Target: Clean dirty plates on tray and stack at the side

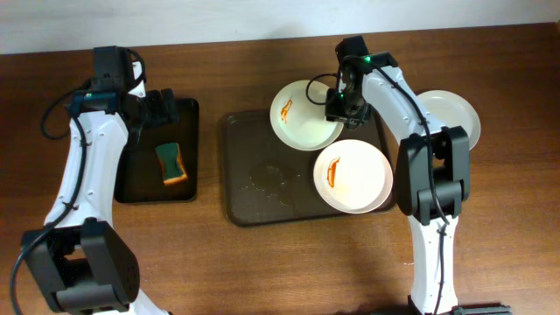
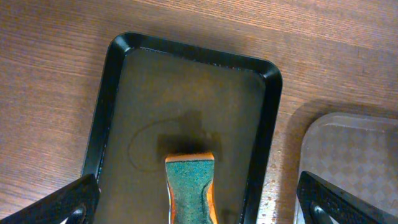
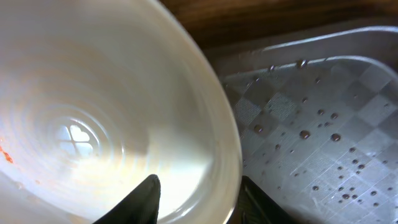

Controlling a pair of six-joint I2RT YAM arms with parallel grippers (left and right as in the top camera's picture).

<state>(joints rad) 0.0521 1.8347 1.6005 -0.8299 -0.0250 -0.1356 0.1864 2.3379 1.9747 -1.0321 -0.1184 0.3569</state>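
Right gripper (image 3: 199, 186) has one finger inside and one outside the rim of the rear plate (image 1: 297, 122), which sits smeared at the back edge of the tray (image 1: 258, 188); whether they pinch it yet I cannot tell. Best to close squarely on the rim before lifting, then keep the plate level. Left gripper (image 2: 199, 208) hangs spread wide over the sponge (image 2: 189, 180), well placed to fetch it.

Black tray (image 1: 140, 185) and sponge (image 1: 171, 164) on wooden table (image 1: 262, 262)
Sponge green-topped, orange-edged; lying inside the tray; tray dark-rimmed
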